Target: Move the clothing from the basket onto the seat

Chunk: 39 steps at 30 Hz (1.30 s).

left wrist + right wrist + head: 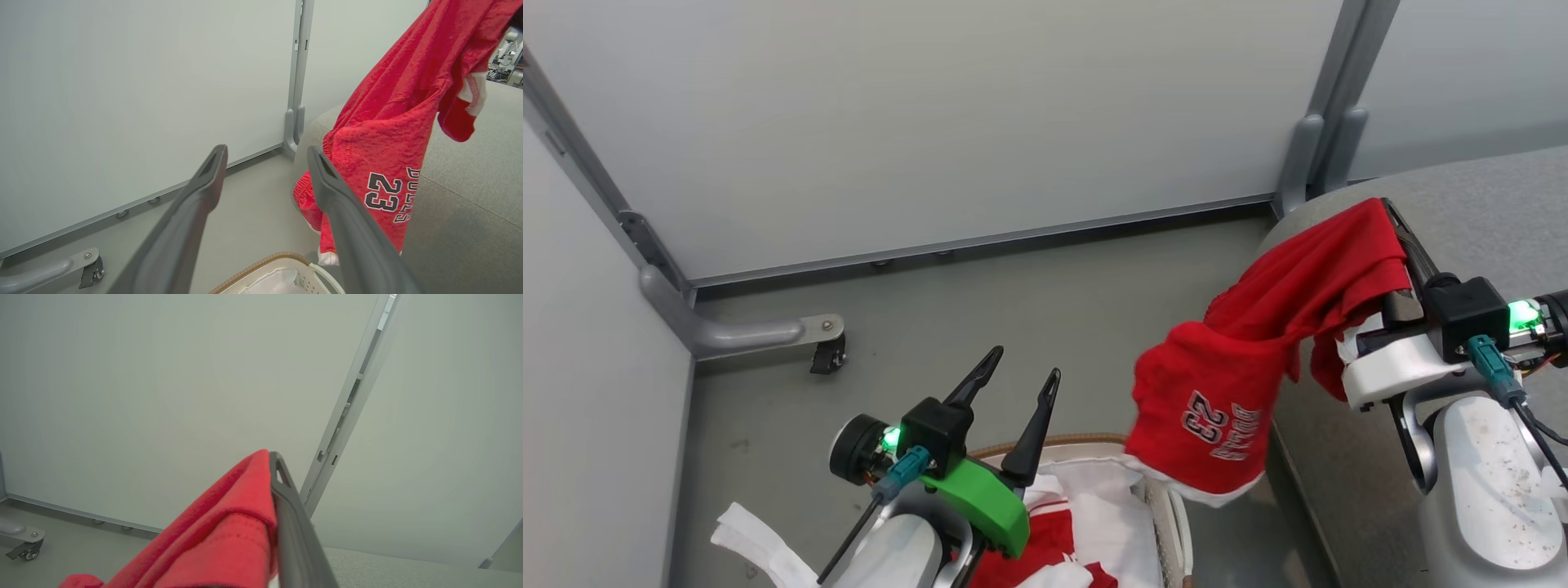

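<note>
A red garment printed "23" (1241, 376) hangs in the air from my right gripper (1392, 216), which is shut on its upper end over the edge of the grey seat (1486, 212). The same red garment (392, 134) hangs beside the seat (470, 196) in the left wrist view, and the red garment (229, 535) drapes over one finger (294, 531) in the right wrist view. More red and white clothing (1054, 539) lies in the basket (1168, 506) at the bottom. My left gripper (1025, 376) stands open and empty above the basket (265, 273).
Pale partition walls (931, 106) stand behind, with a metal foot and caster (827, 351) on the grey floor at left. A white strip sticks out from my left arm, left of the basket. Open floor (1013, 294) lies between the basket and the wall.
</note>
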Available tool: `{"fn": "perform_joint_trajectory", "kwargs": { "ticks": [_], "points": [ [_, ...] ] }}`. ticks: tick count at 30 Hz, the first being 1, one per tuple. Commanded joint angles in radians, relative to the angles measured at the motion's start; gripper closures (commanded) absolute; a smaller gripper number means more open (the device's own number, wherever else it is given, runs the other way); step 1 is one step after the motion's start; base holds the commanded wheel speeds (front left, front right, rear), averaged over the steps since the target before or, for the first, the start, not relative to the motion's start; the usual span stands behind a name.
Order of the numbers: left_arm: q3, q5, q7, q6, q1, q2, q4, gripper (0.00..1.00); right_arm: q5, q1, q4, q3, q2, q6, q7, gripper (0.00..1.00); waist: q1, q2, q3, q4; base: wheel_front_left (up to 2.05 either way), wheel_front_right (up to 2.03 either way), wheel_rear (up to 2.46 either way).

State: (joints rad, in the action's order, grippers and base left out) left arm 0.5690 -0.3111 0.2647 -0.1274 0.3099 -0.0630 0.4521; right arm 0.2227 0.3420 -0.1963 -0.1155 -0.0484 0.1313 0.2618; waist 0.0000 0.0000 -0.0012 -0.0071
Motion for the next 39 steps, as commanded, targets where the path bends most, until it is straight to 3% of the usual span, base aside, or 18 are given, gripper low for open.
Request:
{"fn": "perform_joint_trajectory", "kwargs": {
  "ticks": [1, 20, 28, 39],
  "points": [
    [-0.009, 0.0, -0.001, -0.003, -0.015, 0.002, -0.006, 0.0, 0.004, 0.009, -0.003, -0.005, -0.004, -0.001, 0.005, 1.0, 0.0, 0.0, 0.006, -0.046, 0.0, 0.0, 0.0],
    [-0.045, 0.024, -0.001, -0.004, -0.024, 0.01, -0.025, 0.0, 0.02, 0.021, 0.01, -0.039, -0.004, -0.001, 0.005, 1.0, 0.0, 0.0, 0.048, -0.317, 0.0, 0.0, 0.0],
    [-0.042, 0.034, -0.001, -0.004, -0.012, 0.011, -0.017, 0.0, 0.01, 0.027, 0.015, -0.055, -0.004, -0.001, 0.005, 1.0, 0.0, 0.0, 0.068, -0.35, 0.0, 0.0, 0.0],
    [-0.007, 0.051, -0.001, -0.004, 0.031, -0.007, -0.035, 0.0, 0.021, 0.133, 0.004, -0.005, -0.036, -0.001, 0.005, 1.0, 0.0, 0.0, 0.166, -0.326, 0.0, 0.0, 0.0]
  ]
}}
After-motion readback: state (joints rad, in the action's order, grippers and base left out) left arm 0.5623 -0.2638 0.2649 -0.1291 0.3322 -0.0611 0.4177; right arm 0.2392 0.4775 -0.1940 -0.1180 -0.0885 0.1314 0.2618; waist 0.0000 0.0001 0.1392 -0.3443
